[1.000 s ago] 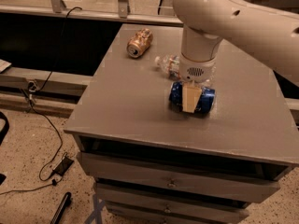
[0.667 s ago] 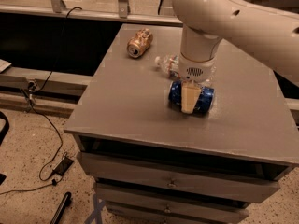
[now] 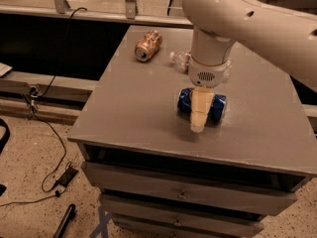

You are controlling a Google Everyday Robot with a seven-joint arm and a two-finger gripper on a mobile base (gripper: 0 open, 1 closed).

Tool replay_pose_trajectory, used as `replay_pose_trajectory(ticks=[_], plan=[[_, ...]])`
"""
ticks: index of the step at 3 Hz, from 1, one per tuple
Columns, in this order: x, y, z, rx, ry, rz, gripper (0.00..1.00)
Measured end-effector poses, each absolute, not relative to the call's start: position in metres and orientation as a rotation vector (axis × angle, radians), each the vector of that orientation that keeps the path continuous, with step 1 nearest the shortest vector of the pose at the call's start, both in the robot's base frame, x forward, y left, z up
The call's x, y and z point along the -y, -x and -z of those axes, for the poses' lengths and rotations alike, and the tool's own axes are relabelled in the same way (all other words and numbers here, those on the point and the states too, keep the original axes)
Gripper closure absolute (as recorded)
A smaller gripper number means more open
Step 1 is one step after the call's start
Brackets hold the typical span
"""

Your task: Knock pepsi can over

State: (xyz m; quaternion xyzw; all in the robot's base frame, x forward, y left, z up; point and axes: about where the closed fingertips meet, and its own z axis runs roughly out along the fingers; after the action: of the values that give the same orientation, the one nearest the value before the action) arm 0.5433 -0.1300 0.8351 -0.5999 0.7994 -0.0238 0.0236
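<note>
The pepsi can (image 3: 185, 101), dark blue, lies on its side on the grey table top (image 3: 133, 108), right of the middle. My gripper (image 3: 198, 126) hangs from the pale arm straight over the can. Its tan tip reaches down in front of the can's middle to the table surface. The can's two ends show to the left and right of the gripper, and its middle is hidden.
A gold-brown can (image 3: 148, 45) lies on its side at the back left of the table. A clear plastic bottle (image 3: 180, 59) lies behind the arm. Drawers (image 3: 178, 195) sit under the top. Cables (image 3: 49, 133) run over the floor on the left.
</note>
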Motion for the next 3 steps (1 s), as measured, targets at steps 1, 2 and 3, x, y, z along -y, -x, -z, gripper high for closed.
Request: replay_pose_trajectory(ticks=[1,2,3], plan=[[0.129,-0.536,-0.851,-2.415,1.87,0.088,0.0],[0.141,-0.526,-0.879,-2.351,1.838,0.097,0.0],[0.154,-0.521,-0.895,-2.31,1.8,0.084,0.0]])
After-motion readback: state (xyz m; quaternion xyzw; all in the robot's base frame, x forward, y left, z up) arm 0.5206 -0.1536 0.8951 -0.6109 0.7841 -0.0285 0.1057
